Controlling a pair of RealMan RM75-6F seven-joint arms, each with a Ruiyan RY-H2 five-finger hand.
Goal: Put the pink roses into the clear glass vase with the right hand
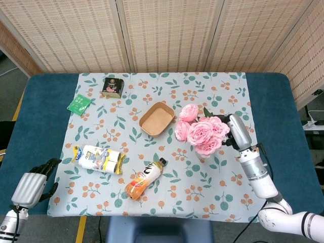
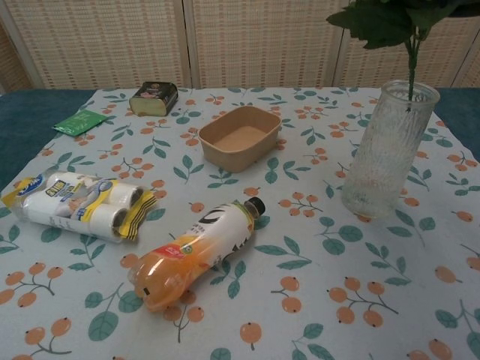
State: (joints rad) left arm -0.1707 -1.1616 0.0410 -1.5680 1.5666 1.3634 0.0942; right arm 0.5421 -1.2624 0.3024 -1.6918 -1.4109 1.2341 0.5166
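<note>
My right hand point(image 1: 237, 132) holds the bunch of pink roses point(image 1: 201, 129) by the stems, with the blooms spreading to its left in the head view. The blooms hide the clear glass vase in that view. In the chest view the vase point(image 2: 387, 150) stands upright at the right of the cloth, and the green stem and leaves point(image 2: 409, 34) hang over its mouth with the stem tip at the rim. My left hand point(image 1: 34, 182) rests off the near left corner of the cloth, fingers curled, holding nothing.
A brown paper bowl point(image 1: 157, 119) sits just left of the roses. An orange drink bottle point(image 1: 145, 178) lies near the front, a pack of white rolls to its left. A dark tin point(image 1: 113, 86) and a green packet point(image 1: 79, 104) lie at the far left.
</note>
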